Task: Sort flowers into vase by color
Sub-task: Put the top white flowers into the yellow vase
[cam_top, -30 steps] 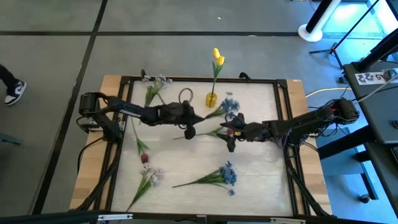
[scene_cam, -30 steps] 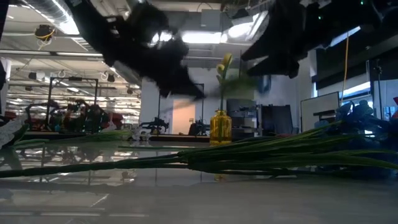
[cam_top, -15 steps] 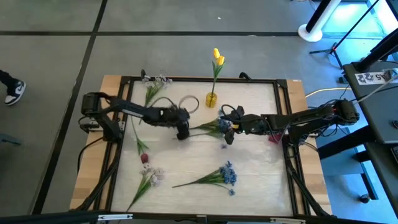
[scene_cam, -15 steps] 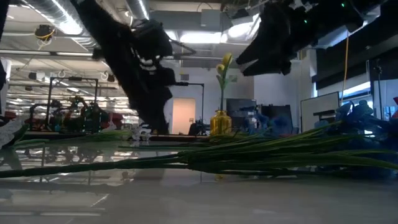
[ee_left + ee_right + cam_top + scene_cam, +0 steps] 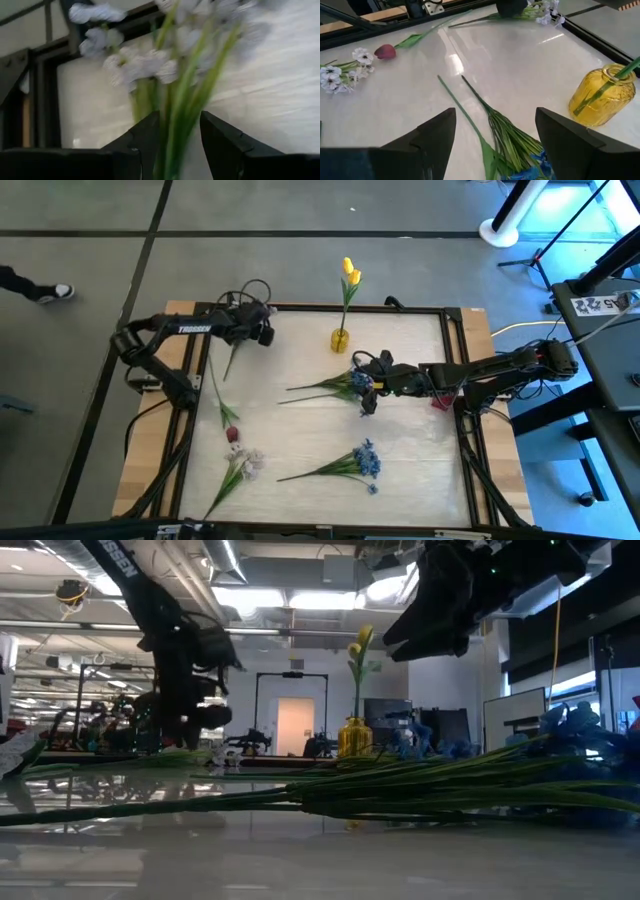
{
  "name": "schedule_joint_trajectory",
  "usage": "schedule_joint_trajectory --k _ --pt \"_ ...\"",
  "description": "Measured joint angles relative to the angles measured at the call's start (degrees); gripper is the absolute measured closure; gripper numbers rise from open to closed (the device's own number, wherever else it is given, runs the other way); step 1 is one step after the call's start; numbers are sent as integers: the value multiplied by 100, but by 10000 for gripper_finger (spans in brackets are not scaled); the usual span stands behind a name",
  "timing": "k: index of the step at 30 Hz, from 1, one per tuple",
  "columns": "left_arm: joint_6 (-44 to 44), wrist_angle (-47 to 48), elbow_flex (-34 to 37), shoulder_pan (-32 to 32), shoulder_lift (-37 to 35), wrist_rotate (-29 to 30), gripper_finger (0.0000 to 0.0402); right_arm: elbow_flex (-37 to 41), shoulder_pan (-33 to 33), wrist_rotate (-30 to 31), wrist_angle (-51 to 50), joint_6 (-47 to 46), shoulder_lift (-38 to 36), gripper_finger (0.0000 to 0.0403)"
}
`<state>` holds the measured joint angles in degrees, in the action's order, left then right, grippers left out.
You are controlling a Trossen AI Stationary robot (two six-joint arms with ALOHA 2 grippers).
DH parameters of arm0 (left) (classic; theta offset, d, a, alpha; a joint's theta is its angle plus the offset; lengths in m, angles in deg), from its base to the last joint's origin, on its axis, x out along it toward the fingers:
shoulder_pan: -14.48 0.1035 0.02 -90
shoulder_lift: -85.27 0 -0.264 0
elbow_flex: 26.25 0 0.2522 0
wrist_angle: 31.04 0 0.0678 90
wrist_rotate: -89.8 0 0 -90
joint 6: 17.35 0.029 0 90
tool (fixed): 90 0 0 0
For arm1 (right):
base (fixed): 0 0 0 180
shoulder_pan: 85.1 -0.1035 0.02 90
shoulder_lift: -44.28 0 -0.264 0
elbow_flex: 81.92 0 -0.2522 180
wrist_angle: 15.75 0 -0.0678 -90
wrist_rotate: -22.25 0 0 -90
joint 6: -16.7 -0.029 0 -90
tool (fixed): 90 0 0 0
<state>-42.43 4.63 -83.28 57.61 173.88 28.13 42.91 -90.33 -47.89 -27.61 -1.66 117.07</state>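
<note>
My left gripper (image 5: pixel 262 332) is at the table's far left, open, its fingers on either side of the green stems of a white sprig (image 5: pixel 135 65) that lies by the far rim (image 5: pixel 243 320). I cannot tell whether they touch the stems. My right gripper (image 5: pixel 365 387) hovers open above a leafy blue cluster (image 5: pixel 335 387) lying flat at mid-table, near its flower end (image 5: pixel 505 135). The yellow glass vase (image 5: pixel 340 340) stands just beyond, holding yellow tulips (image 5: pixel 349 273) upright.
A dark red tulip (image 5: pixel 231 433), a second white sprig (image 5: pixel 243 463) and another blue cluster (image 5: pixel 362 461) lie on the near half of the table. A black frame (image 5: pixel 320 308) rims the tabletop. A person's shoe (image 5: pixel 50 292) shows on the floor far left.
My left gripper has left the blue cluster's stem end and swung to the table's far left, onto the white sprig. The blue cluster, earlier raised between the two grippers, has come down and lies flat on the table. My right gripper has shifted slightly toward the vase.
</note>
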Motion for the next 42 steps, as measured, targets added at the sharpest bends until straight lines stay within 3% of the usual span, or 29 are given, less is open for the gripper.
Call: schedule_joint_trajectory --k 6,13,16,20,23,31,36,42 --pt "-144 354 6 303 176 15 264 0 0 4 -187 -84 0 130" --pt "-239 70 337 477 264 -43 266 0 -4 0 -253 -151 0 130" --pt "-244 29 411 307 268 127 286 0 -4 -23 -256 -122 0 130" --pt "-326 143 435 -76 205 428 343 0 -4 -211 -298 -87 -36 130" --pt "-300 -58 383 -419 -103 408 387 0 -4 -439 -521 -91 -224 130" --pt "78 -455 225 -1746 -2042 -134 387 0 -4 -446 -616 -42 -857 130" --pt "790 -2102 500 -2837 -3028 -1234 386 0 -4 -447 78 395 -733 130" --pt "1336 -5259 1431 -3779 -2996 -2260 386 -2 -4 -734 2129 1094 68 130"
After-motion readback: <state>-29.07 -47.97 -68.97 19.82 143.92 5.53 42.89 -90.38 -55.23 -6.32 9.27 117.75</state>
